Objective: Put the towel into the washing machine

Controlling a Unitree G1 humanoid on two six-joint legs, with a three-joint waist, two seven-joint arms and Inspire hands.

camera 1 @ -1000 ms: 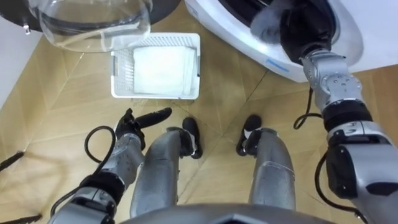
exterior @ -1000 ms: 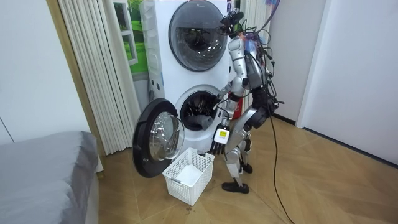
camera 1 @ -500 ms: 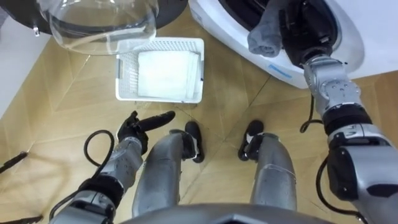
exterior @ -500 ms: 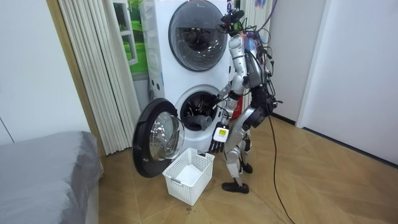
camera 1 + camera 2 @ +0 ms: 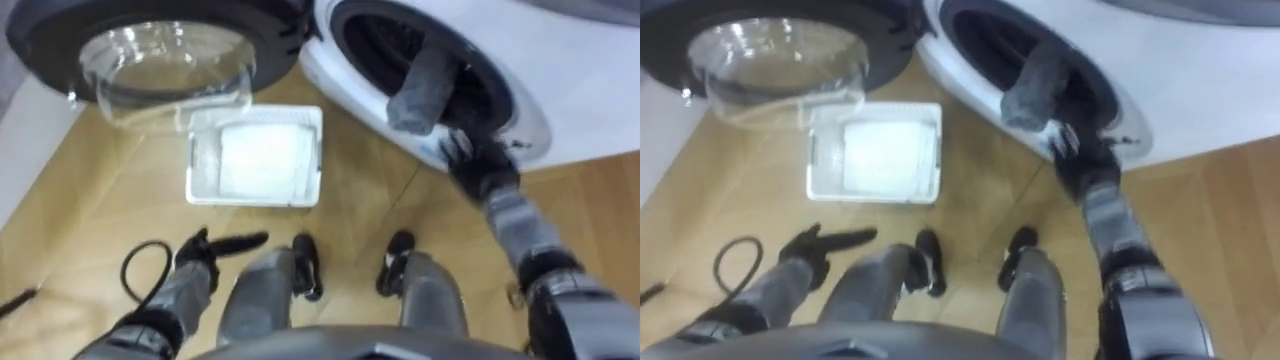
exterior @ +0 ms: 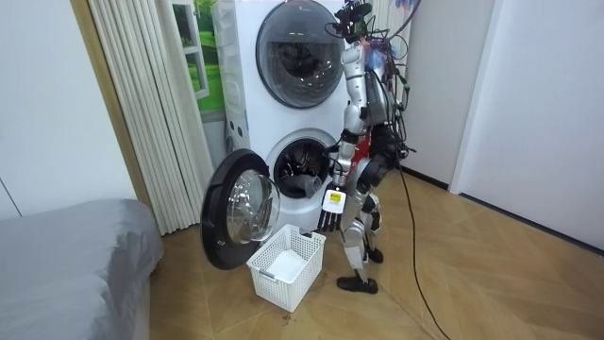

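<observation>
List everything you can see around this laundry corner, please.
washing machine: one, white, before the robot
door: one, round glass, swung open to the robot's left
second machine: one, white, stacked on top
towel: one, grey, in the lower drum's mouth
basket: one, white, on the floor before its feet
cloth: one, white, in the basket
curtain: one, pale, beside the machines
bed: one, grey, room view's lower left
left hand: one, dark, open, by left leg
right hand: one, dark, at drum's rim below towel
</observation>
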